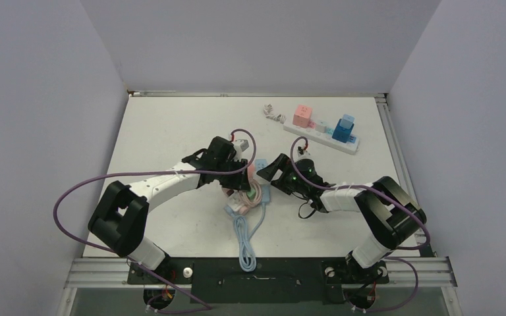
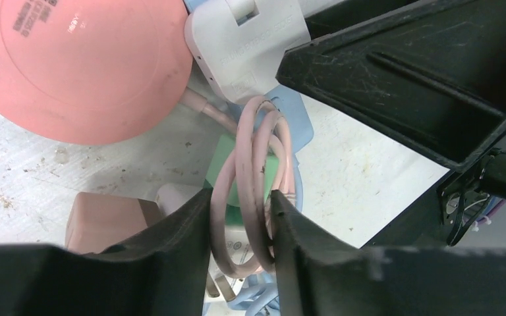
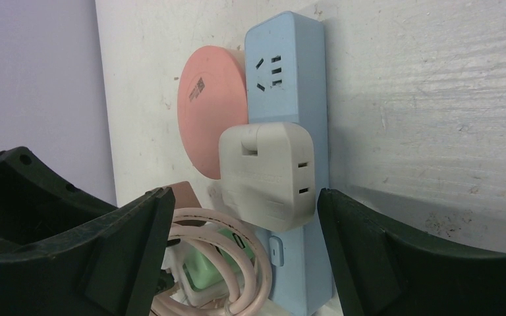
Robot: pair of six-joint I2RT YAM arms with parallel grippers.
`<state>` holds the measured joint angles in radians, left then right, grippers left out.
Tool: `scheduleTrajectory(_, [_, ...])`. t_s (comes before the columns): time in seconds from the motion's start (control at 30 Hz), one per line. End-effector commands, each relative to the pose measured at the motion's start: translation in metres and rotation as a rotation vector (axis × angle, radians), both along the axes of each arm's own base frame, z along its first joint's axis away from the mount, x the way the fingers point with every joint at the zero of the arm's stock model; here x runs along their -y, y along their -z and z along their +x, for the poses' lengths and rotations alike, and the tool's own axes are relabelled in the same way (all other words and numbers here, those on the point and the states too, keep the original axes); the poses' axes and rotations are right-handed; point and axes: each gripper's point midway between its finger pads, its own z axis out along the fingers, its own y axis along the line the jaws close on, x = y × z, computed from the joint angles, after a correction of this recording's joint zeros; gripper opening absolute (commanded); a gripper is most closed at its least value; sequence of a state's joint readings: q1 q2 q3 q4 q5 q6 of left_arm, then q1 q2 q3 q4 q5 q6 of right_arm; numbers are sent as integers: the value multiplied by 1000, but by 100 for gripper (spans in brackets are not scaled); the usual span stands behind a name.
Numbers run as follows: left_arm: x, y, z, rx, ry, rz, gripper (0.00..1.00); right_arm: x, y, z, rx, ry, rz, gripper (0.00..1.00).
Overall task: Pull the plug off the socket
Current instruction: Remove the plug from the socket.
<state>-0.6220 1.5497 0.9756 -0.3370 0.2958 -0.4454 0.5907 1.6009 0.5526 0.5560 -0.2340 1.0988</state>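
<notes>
**Extracting the Adapter Plug from the Socket Strip**

The white square plastic adapter plug (image 3: 270, 174) is sitting fully seated in the long pale-blue plastic socket strip (image 3: 290, 66), which is lying near the middle of the white table (image 1: 171, 125). A round pink plastic disc (image 3: 207, 118) is resting against the strip just beside the plug. The plug body is looking light, rigid and smooth, so pads are likely to slip on it. The strip is also looking light and is likely to lift with the plug unless restrained. Gripping across the two flat side faces, close to the strip, and pulling straight along the pins is advisable.

The right gripper (image 3: 244, 197) is reaching in low over the table, its fingers spread wide on either side of the plug and touching nothing. The left gripper (image 2: 239, 197) is angling down toward the table, its fingers clamping the looped pink rubbery cable coil (image 2: 253, 151) just beside the strip, possibly anchoring the assembly
</notes>
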Motion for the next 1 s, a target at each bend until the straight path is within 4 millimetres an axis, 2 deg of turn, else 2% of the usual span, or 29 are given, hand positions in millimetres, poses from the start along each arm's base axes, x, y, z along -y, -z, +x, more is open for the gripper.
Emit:
scheduleTrajectory(0.0, [-2, -9, 1, 47, 11, 19, 26, -6, -23, 3, 52, 16, 89, 81])
scheduleTrajectory(0.17, [-4, -8, 2, 60, 13, 41, 1, -2, -40, 4, 67, 55, 152, 79])
scheduleTrajectory(0.37, [-5, -11, 2, 77, 18, 52, 0, -5, -63, 7, 88, 66, 252, 77])
scheduleTrajectory(0.6, [-9, -19, 6, 120, 8, 71, 0, 4, -61, 13, 92, 117, 227, 76])
scheduleTrajectory(0.83, [-8, -23, 6, 128, 15, 64, 0, 1, -82, 25, 130, 150, 315, 76])
scheduleTrajectory(0.97, [-7, -23, 5, 125, 20, 60, 0, -3, -88, 34, 142, 163, 330, 76])
